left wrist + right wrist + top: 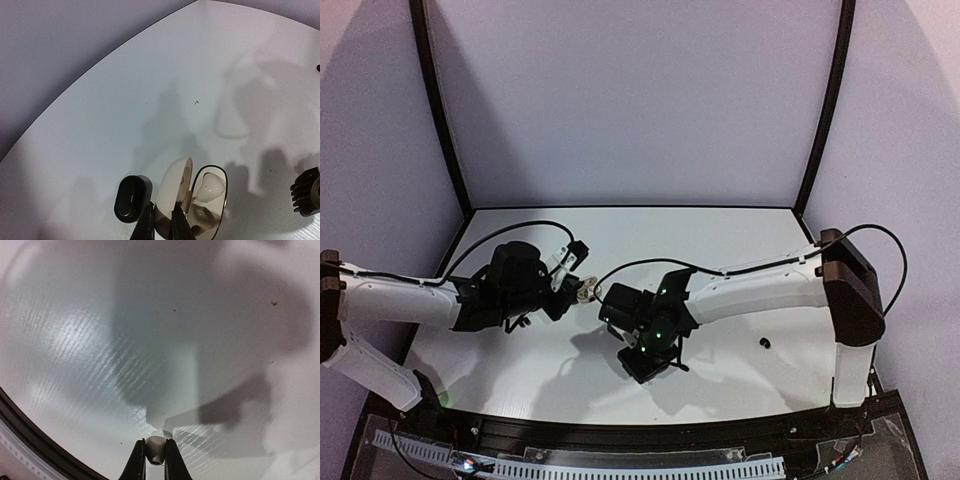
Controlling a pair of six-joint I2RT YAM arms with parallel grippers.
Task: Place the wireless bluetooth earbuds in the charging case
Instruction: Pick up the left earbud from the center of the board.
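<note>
The right claw (156, 445) pinches a white earbud (156, 452) only narrowly, so it may twist or drop before reaching the open charging case (210, 190) clamped in the left claw (162, 221).

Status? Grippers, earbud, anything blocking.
Left gripper shut on open white charging case. Right gripper shut on white earbud. Black case beside the white one, not blocking its open wells.

Cases: two. White case (172, 180) between left gripper (162, 212) fingers, black case (131, 199) just beside it.
White earbuds: two. Pinched earbud (156, 452) in right gripper (155, 445), seated earbud (209, 187) in the white case.
Black earbuds (765, 343): two, well clear of right gripper.
</note>
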